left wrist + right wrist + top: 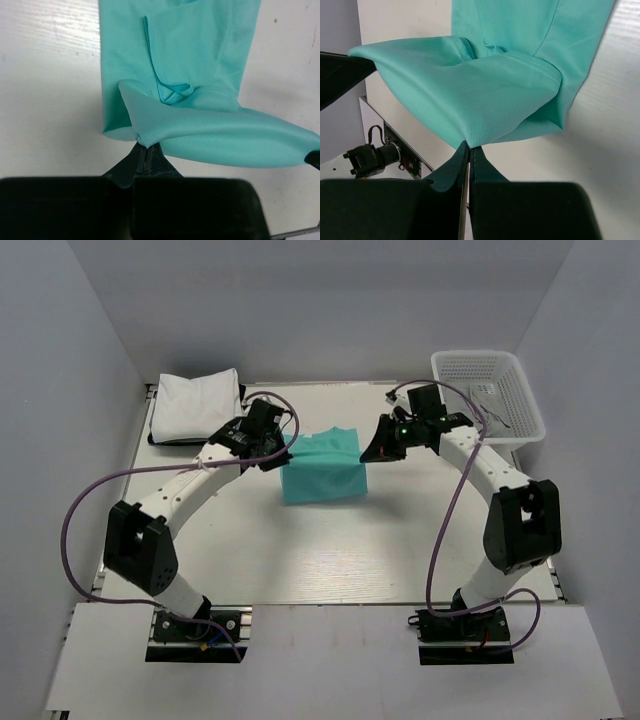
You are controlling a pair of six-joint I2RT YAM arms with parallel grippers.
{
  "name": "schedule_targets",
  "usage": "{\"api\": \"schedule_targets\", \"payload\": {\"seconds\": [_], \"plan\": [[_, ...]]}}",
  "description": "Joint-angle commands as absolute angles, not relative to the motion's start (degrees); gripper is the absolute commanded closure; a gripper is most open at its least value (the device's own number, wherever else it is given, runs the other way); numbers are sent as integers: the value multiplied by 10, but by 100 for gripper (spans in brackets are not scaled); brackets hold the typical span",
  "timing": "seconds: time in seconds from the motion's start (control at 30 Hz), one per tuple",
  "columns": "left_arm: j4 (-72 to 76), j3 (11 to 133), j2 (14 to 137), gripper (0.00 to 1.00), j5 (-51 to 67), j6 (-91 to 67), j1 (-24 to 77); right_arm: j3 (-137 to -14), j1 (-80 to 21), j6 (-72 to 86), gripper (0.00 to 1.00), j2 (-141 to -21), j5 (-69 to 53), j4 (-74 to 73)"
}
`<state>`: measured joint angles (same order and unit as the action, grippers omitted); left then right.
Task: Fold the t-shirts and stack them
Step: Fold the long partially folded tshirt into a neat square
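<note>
Mid-table, the left gripper [283, 452] and the right gripper [368, 452] each pinch an edge of the teal-green t-shirt [325, 478]. It is held up between them, and the rest lies on the table [330, 560]. At far left sit the stacked white t-shirts [195, 403]. At far right, the white basket [528, 415] holds something thin and dark, too small to tell.

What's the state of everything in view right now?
Teal shirt: one end lifted, rest on table.
Left gripper: shut on teal shirt.
Right gripper: shut on teal shirt.
White pile: folded, far left corner, untouched.
Basket: upright, far right corner; contents unclear.
</note>
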<state>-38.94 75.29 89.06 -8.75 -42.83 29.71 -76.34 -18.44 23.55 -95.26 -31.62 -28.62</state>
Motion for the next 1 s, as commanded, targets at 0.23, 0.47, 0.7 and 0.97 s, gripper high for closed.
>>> {"api": "schedule_targets", "payload": {"seconds": [0.23,0.47,0.7,0.97], "plan": [[-396,796,839,100,-85,-394,278,-812,-177,207,100,-938,-340,-323],[-431,817,801,100,-53,-405,286,-804,-179,206,100,-893,-363,-349],[-471,690,723,100,3,-451,291,-674,-190,198,100,-832,-398,-367],[-498,619,636,100,68,-472,296,-577,-218,212,100,-739,-408,-368]]}}
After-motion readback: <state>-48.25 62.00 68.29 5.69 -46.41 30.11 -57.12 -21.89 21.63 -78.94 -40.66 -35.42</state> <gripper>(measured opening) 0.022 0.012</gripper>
